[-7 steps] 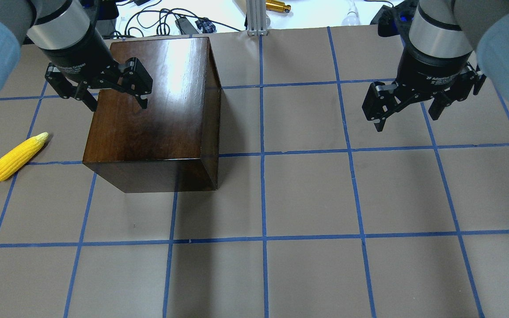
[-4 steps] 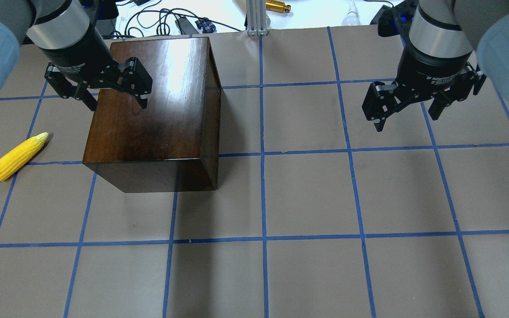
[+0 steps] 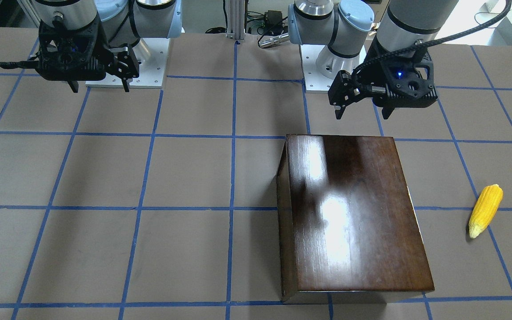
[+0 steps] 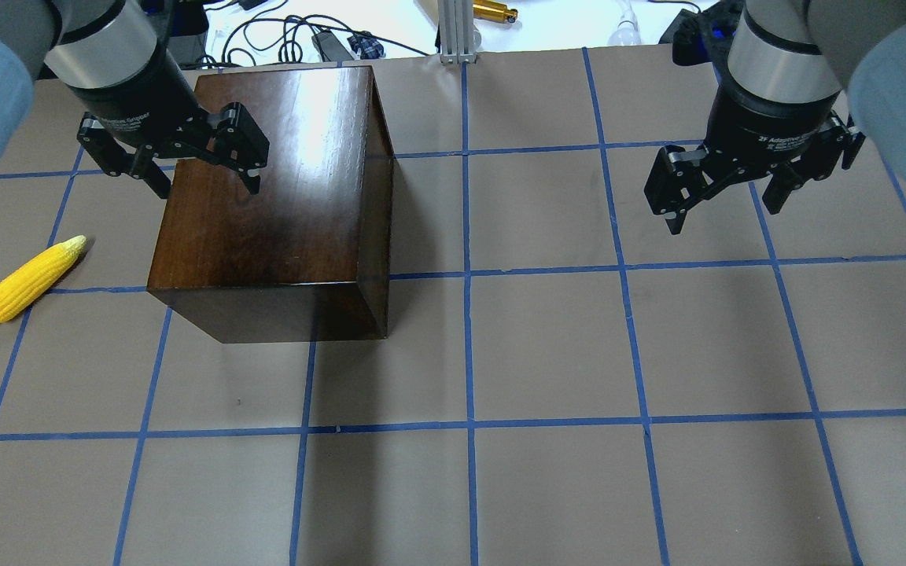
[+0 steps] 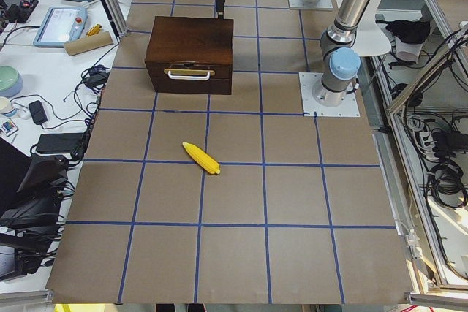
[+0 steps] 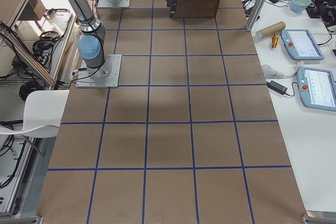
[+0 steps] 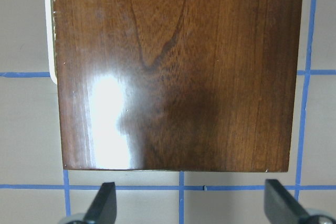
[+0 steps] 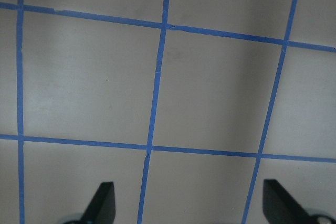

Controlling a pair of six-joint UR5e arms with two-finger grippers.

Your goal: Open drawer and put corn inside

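The large dark glossy wooden box point(image 4: 264, 204) stands left of centre; it also shows in the front-facing view point(image 3: 354, 213). Its drawer point(image 5: 189, 77) is closed, with a pale handle on the front, which faces the corn's side. The yellow corn point(image 4: 28, 279) lies on the table left of the box, apart from it, and shows in the front-facing view point(image 3: 486, 211). My left gripper point(image 4: 208, 185) is open and empty, hovering over the box top's near-left edge point(image 7: 178, 77). My right gripper point(image 4: 724, 216) is open and empty above bare table on the right.
An aluminium post point(image 4: 453, 31) stands at the table's far edge, with cables point(image 4: 288, 35) and small devices on the white bench behind it. Blue tape lines point(image 4: 469, 424) grid the brown table. Tablets point(image 5: 64, 25) lie on a side bench.
My left gripper has stayed in place over the box. The right gripper, box and corn have not moved.
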